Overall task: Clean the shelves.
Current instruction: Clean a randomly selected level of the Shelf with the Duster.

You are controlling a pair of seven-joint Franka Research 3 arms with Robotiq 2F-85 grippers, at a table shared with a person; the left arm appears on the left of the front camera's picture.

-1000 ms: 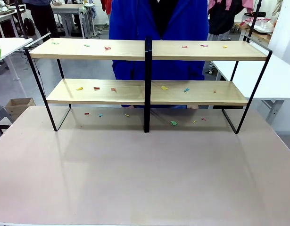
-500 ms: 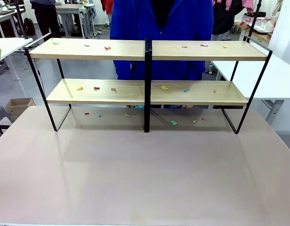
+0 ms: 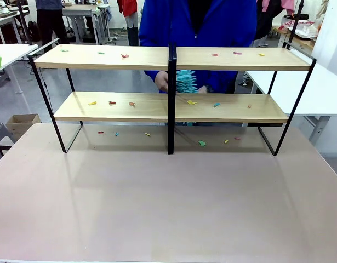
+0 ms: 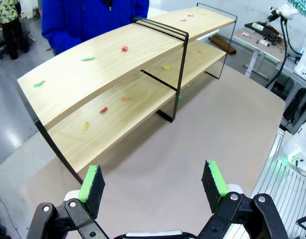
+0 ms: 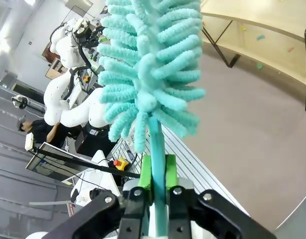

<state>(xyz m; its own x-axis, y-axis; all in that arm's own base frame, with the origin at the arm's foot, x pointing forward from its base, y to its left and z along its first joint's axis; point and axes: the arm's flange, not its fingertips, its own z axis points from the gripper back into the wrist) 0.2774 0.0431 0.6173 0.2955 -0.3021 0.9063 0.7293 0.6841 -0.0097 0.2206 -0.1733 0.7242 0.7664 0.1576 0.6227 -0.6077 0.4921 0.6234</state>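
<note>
Wooden shelves (image 4: 108, 74), beyond left jaws (parted)

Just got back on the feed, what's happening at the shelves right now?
The right jaws are shut on the handle of a teal duster, held clear of the shelves. The left jaws stand open and empty over the table. Behind the rack, the person's hand holds a second teal duster just above the lower board. Coloured scraps lie on both boards.

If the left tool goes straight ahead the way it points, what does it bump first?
Probably the table, just before the shelves; depth is unclear, so the left tool might reach the lower board instead.
</note>
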